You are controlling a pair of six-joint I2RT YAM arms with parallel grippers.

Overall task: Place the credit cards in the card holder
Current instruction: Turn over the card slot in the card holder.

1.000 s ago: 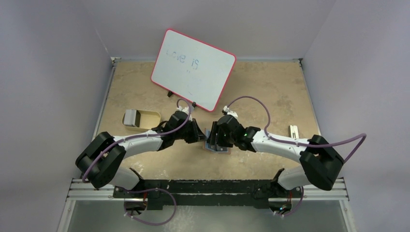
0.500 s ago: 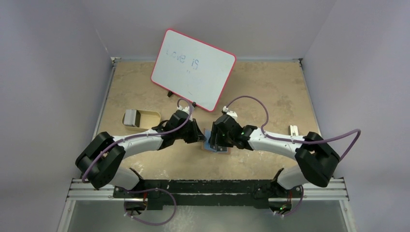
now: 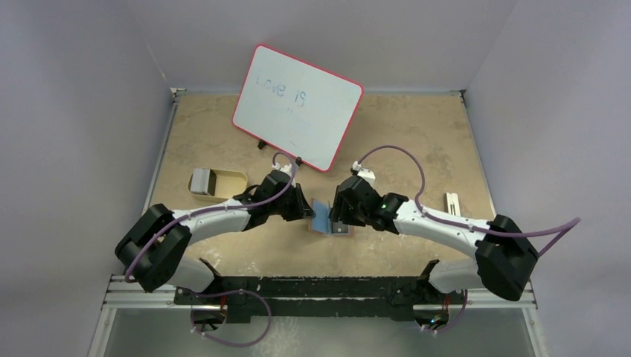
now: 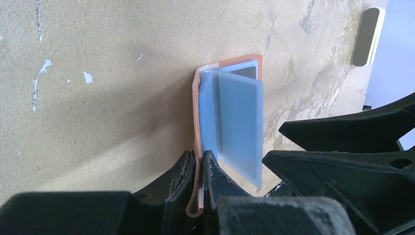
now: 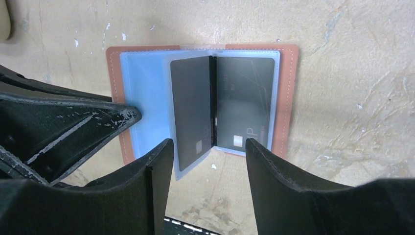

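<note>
The card holder point(image 3: 325, 223) lies open on the table, brown outside point(image 5: 288, 98) and pale blue inside point(image 4: 208, 112). My left gripper point(image 4: 199, 159) is shut on the edge of its left cover, which stands lifted. Two dark grey credit cards sit in the clear sleeves: one point(image 5: 191, 110) in a sleeve leaf that stands up at the spine, the other point(image 5: 244, 103) in the flat right half. My right gripper point(image 5: 209, 144) hangs open just above the near edge of the holder, with nothing between its fingers. In the top view the left gripper point(image 3: 309, 210) and the right gripper point(image 3: 338, 216) face each other across the holder.
A red-rimmed whiteboard point(image 3: 298, 108) leans at the back. A tan oval tray point(image 3: 227, 184) with a grey object point(image 3: 201, 181) at its end lies at the left. A small pale piece point(image 3: 452, 202) sits at the right near the table's edge.
The right arm has drawn back to the right, uncovering more of the holder's blue inside, and its jaws have narrowed a little. The left gripper has kept its hold and place.
</note>
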